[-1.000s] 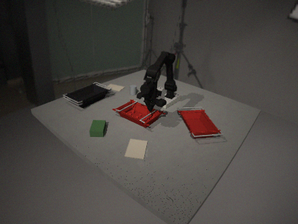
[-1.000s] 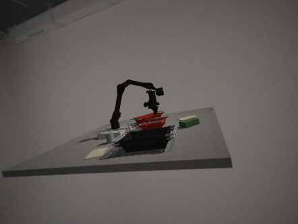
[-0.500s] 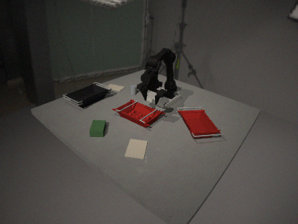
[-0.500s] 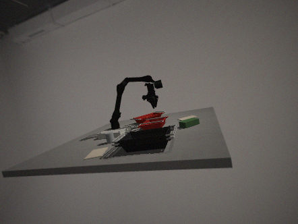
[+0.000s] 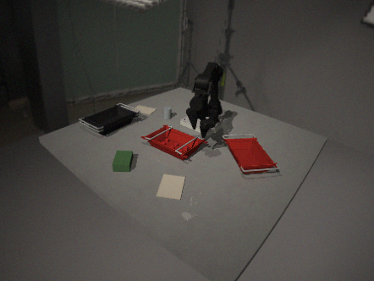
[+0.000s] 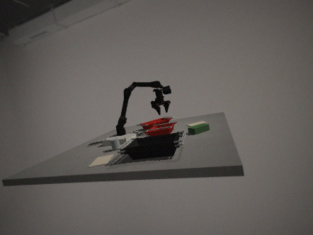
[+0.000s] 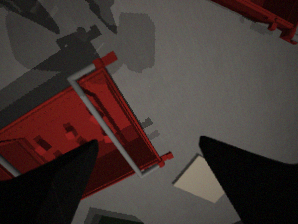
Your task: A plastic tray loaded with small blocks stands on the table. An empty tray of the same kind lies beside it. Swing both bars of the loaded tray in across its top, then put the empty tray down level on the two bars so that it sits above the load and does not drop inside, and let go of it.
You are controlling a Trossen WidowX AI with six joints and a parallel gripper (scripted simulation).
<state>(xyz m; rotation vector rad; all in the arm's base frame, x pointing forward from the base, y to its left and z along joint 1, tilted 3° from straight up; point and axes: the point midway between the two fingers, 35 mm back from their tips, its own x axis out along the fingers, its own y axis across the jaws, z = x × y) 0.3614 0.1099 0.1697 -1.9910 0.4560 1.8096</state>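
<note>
The loaded red tray (image 5: pixel 173 141) stands mid-table with small red blocks (image 7: pixel 70 134) inside. One wire bar (image 7: pixel 107 125) lies across its top near the right end. The other bar (image 5: pixel 158 132) is at the left end. The empty red tray (image 5: pixel 250 153) lies flat on the table to its right, and one corner shows in the wrist view (image 7: pixel 265 15). My gripper (image 5: pixel 200 122) is open and empty. It hangs well above the table, over the loaded tray's right end and the gap between the two trays. It also shows in the side view (image 6: pixel 160 105).
A black tray (image 5: pixel 109 118) lies at the back left. A green block (image 5: pixel 123 161) and a beige card (image 5: pixel 171 186) lie in front of the loaded tray. A pale cylinder (image 5: pixel 167 112) and a second card (image 5: pixel 145 110) are behind it, near the arm's white base (image 5: pixel 186 123).
</note>
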